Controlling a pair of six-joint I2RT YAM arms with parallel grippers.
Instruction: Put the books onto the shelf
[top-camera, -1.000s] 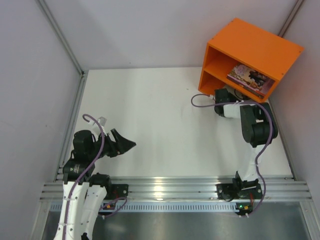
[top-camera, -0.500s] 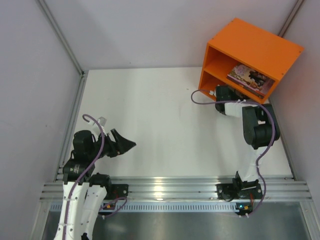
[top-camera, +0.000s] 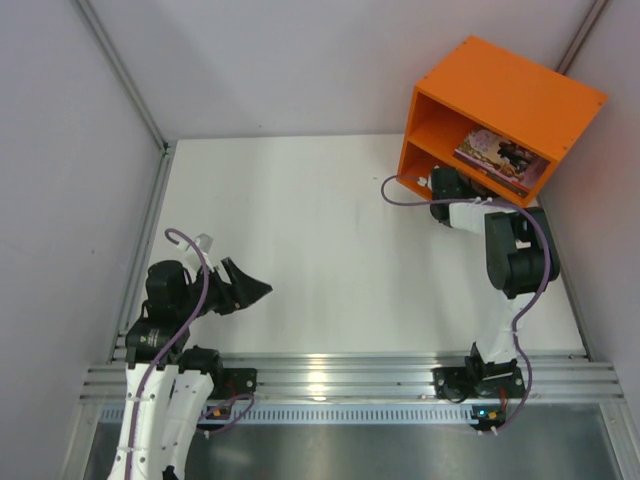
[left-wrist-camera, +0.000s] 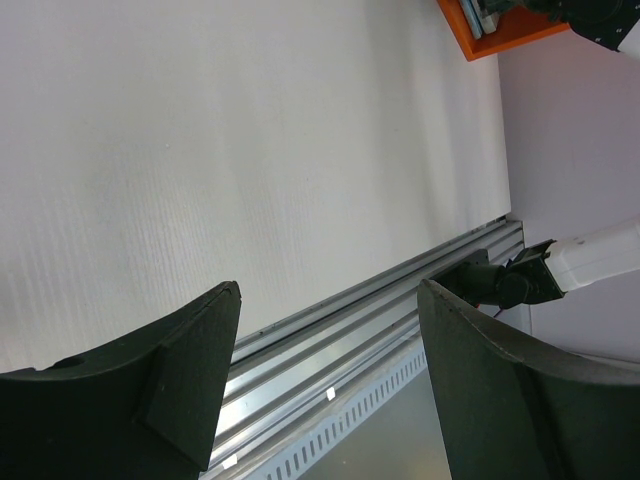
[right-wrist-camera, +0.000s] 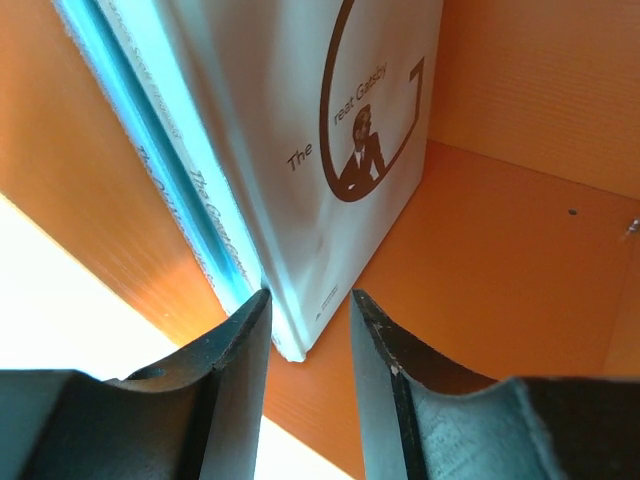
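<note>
Pale Gatsby book (right-wrist-camera: 300, 150), only its corner between narrow jaws of the right gripper (right-wrist-camera: 310, 300), grip unclear, could pivot loose; left gripper (left-wrist-camera: 330, 290) wide, empty

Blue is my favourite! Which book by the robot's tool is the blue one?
The thin light blue book, just left of the pale book that has a little man drawn inside a dark swirl. Both are inside the orange shelf.

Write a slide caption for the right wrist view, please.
Right gripper straddling the corner of the pale book, light blue book alongside, inside the orange shelf.
</note>
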